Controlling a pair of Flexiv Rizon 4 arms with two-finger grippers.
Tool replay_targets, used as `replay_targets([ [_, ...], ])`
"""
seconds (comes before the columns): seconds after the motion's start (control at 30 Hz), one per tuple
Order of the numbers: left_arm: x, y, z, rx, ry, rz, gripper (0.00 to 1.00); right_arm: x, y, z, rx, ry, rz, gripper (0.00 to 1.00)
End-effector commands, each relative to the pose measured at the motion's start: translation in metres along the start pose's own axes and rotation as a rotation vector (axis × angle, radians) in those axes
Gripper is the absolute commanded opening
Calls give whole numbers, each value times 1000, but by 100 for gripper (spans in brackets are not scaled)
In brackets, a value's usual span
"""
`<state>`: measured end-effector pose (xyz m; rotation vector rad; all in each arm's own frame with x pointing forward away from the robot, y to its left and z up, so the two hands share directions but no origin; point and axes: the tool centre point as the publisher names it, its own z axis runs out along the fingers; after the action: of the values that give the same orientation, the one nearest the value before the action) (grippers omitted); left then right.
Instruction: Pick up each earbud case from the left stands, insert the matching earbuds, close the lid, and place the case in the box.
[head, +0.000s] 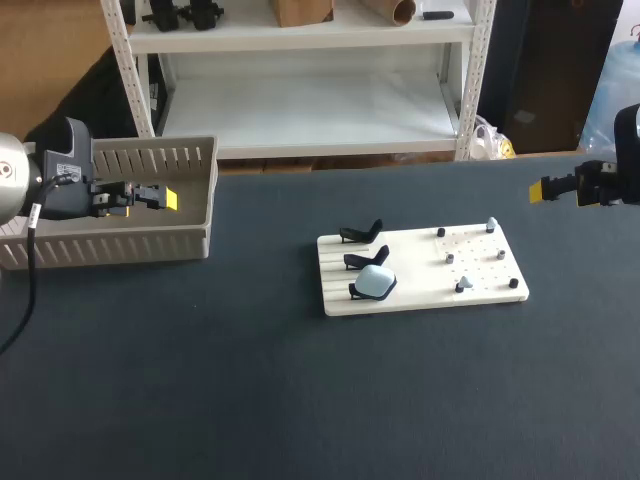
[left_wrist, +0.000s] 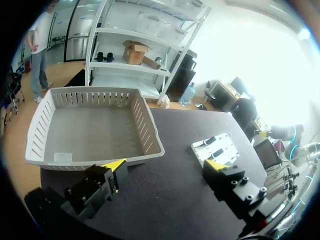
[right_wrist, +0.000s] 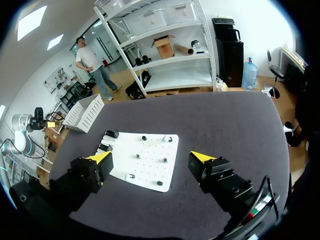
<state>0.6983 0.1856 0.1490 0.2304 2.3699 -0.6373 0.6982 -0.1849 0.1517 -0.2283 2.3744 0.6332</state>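
Dark grey table (head: 200, 400) across the foreground, matte and evenly lit. Behind it stands a white metal shelving unit (head: 310, 40), with a cardboard box (head: 300, 10) up on one shelf. Warm brown floor (left_wrist: 62, 75) beyond. Bright ceiling panels (right_wrist: 31, 20) overhead, and a tall black cabinet (right_wrist: 227, 42) stands beside the shelves.

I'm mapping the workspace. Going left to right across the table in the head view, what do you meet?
From the left: box → earbud case → pale earbud at the white board's far right corner → right gripper.
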Motion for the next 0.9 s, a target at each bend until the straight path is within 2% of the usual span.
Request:
replay_targets([
  [0.03,-2,-1,0,-5,7,0,100,0,-2,1,-6,1,-1,100],
  [0.77,-2,-1,0,-5,7,0,100,0,-2,1,-6,1,-1,100],
  [0.9,-8,-12,5,34,-2,75,100,0,-2,1,-6,1,-1,100],
])
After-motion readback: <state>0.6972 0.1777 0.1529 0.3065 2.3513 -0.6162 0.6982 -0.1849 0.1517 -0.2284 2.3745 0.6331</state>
